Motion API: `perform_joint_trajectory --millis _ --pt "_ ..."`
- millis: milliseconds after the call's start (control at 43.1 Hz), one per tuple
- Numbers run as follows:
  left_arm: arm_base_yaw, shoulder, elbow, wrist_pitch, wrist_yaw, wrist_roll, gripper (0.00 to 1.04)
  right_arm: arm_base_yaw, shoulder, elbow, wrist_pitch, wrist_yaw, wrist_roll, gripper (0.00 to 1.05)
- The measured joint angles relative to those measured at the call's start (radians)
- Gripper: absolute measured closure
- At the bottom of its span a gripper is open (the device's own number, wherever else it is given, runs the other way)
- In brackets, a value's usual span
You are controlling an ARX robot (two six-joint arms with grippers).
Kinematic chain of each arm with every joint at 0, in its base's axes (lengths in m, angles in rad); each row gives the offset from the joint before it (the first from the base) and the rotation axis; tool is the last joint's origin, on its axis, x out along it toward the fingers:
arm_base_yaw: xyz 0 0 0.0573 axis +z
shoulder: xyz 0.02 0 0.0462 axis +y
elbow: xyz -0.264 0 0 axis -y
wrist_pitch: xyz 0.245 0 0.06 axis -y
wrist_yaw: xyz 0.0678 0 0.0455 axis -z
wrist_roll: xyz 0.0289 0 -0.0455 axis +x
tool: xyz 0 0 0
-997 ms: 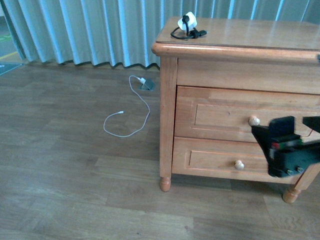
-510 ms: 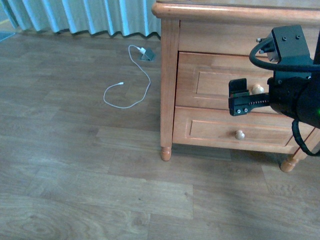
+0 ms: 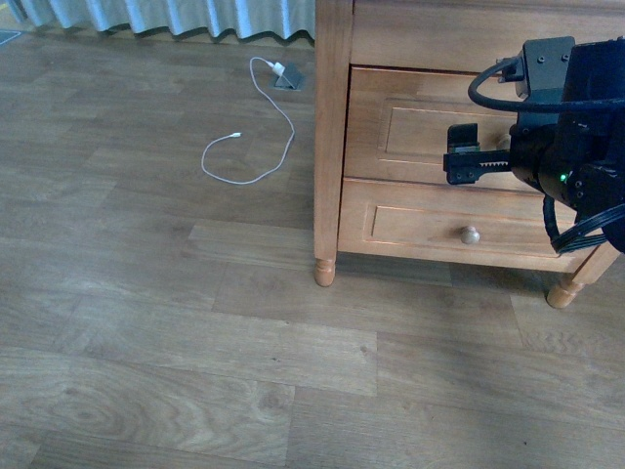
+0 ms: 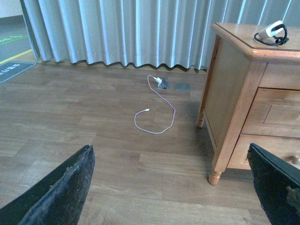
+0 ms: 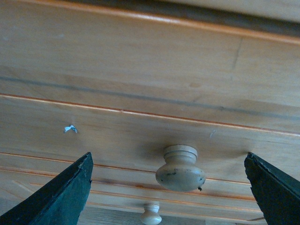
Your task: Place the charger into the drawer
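1. The right claw (image 5: 168,157) stands wide apart and grips nothing. In its wrist view the upper knob (image 5: 180,168) sits between the two fingers with a clear gap on each side.
2. The step in hand looks like taking that knob to pull the drawer (image 3: 410,127) open, as its front is flush and shut.
3. To do it well, bring the claw forward until the pads pass the knob's widest part. Then close on the narrow neck behind it, where they will not slip off the rounded face.
4. How far the pads are from the wood cannot be told from these views, so the last approach should be slow.
5. Pull straight out, level with the drawer's run. A skewed pull could jam the drawer or drag the nightstand (image 4: 229,79).
6. Keep to the upper knob, because the lower knob (image 3: 471,234) lies just below.
7. The left claw (image 4: 169,154) is also spread open and empty, well away over the floor (image 3: 195,371).
8. The charger (image 4: 271,32) lies on top of the nightstand, near the edge and not yet in the drawer.
9. Count: two claws, two drawers counting the lower drawer (image 3: 410,227), two knobs, one charger, one nightstand, and one loose white cable (image 3: 292,137) on the floor.
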Motion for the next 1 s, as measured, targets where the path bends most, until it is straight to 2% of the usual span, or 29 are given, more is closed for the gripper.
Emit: perform_joint_trajectory --millis 696,904,997 --pt "0.000 0.000 0.000 0.000 0.000 0.000 0.06 0.002 0.031 0.015 0.049 0.011 0.029 0.09" --pt "0.000 0.000 0.000 0.000 0.000 0.000 0.06 0.003 0.031 0.015 0.051 0.006 0.018 0.43" --pt "0.000 0.000 0.000 0.000 0.000 0.000 0.06 0.003 0.031 0.014 0.047 0.000 0.016 0.54"
